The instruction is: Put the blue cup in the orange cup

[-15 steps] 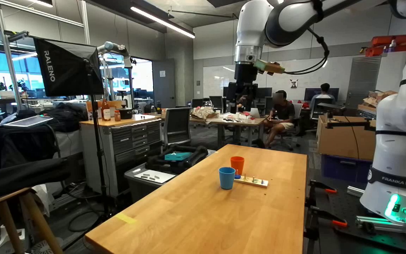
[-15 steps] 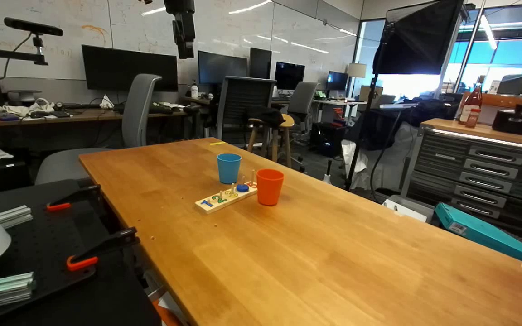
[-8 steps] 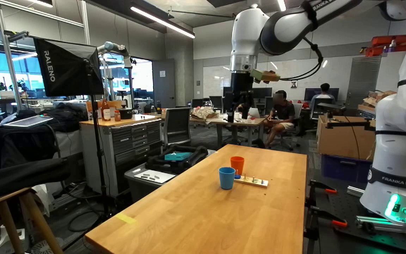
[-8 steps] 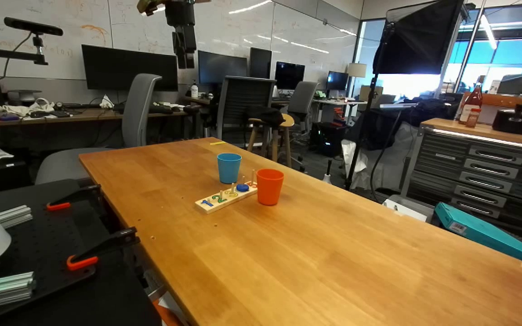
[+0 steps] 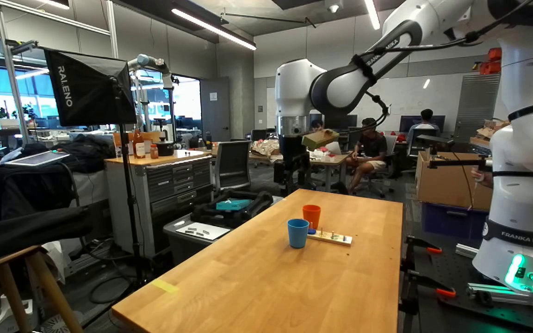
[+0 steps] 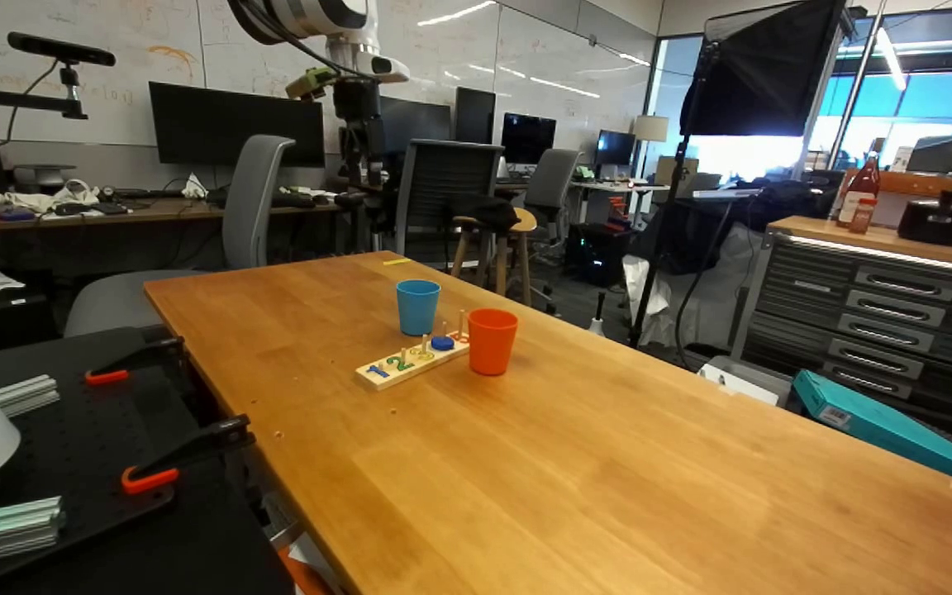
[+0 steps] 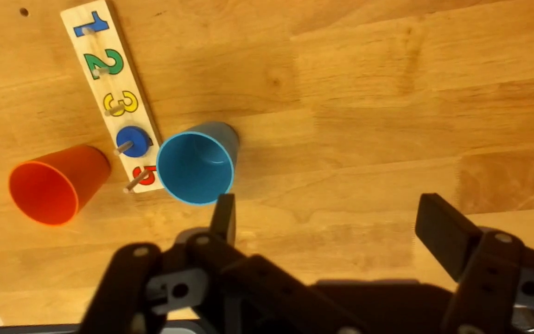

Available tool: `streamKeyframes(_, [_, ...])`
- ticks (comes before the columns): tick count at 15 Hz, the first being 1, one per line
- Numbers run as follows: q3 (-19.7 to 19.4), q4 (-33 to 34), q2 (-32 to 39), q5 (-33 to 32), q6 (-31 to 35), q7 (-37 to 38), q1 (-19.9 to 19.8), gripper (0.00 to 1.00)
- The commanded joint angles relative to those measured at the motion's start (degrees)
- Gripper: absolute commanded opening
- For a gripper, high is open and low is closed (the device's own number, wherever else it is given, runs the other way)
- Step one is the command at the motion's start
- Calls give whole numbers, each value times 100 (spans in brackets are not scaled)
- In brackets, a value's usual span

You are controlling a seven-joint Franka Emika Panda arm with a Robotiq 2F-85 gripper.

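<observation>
The blue cup [image 5: 298, 233] stands upright on the table, and also shows in an exterior view [image 6: 418, 307] and the wrist view [image 7: 196, 167]. The orange cup [image 5: 311, 215] stands upright near it, in an exterior view [image 6: 492, 341] and at left in the wrist view [image 7: 58, 185]. My gripper [image 5: 290, 185] is in the air above table height, also seen in an exterior view [image 6: 363, 178]. In the wrist view the gripper [image 7: 325, 199] is open with nothing between its fingers. Its left fingertip overlaps the blue cup's rim in the picture; the cup is well below.
A wooden number board with pegs [image 5: 330, 237] and a blue disc lies beside both cups, also in the wrist view [image 7: 121, 88]. The wooden table [image 6: 608, 463] has clamps [image 6: 149, 479] along the robot's side. A softbox light [image 5: 90, 88] stands beyond the far edge.
My gripper has come down from higher up. It has moved left in an exterior view and slightly right in an exterior view. Both cups and the board have not moved.
</observation>
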Motion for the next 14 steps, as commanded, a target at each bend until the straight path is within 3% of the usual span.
streamKeyframes(1, [-455, 891, 903, -399, -96, 248, 365, 100])
streamKeyframes(8, [-1183, 1570, 2007, -550, 9, 197, 670, 100])
streamKeyframes(14, [-1371, 1668, 2507, -402, 82, 143, 777, 100])
